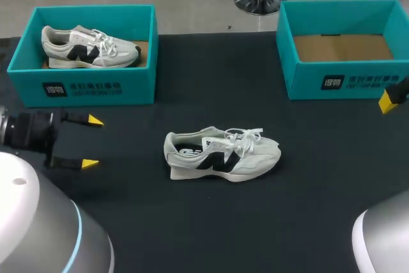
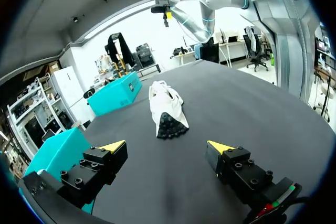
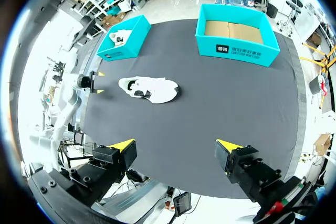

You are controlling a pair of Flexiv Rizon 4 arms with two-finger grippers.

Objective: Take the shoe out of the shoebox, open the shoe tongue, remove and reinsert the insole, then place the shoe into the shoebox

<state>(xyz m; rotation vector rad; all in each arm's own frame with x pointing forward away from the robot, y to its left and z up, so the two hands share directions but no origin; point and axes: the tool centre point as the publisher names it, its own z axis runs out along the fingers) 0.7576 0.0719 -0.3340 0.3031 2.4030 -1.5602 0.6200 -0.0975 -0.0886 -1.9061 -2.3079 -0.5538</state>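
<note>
Shoe (image 1: pixel 222 153) mid-frame on counter (image 1: pixel 319 183), out of box. Left claw (image 1: pixel 92 142) spread, left edge; right claw (image 3: pixel 176 145) spread; both well apart from shoe. Risk: one-sided tongue pull dragging unpinned shoe, laces snagging.

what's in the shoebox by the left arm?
One pale sneaker with white laces, resting on brown cardboard. The near wall of the shoebox hides the floor behind it.

Head camera looks down on my table (image 1: pixel 319 183) from above and behind. Left wrist sits low, left of the shoe (image 2: pixel 167 108); right wrist high, well back. All share that shoe.
</note>
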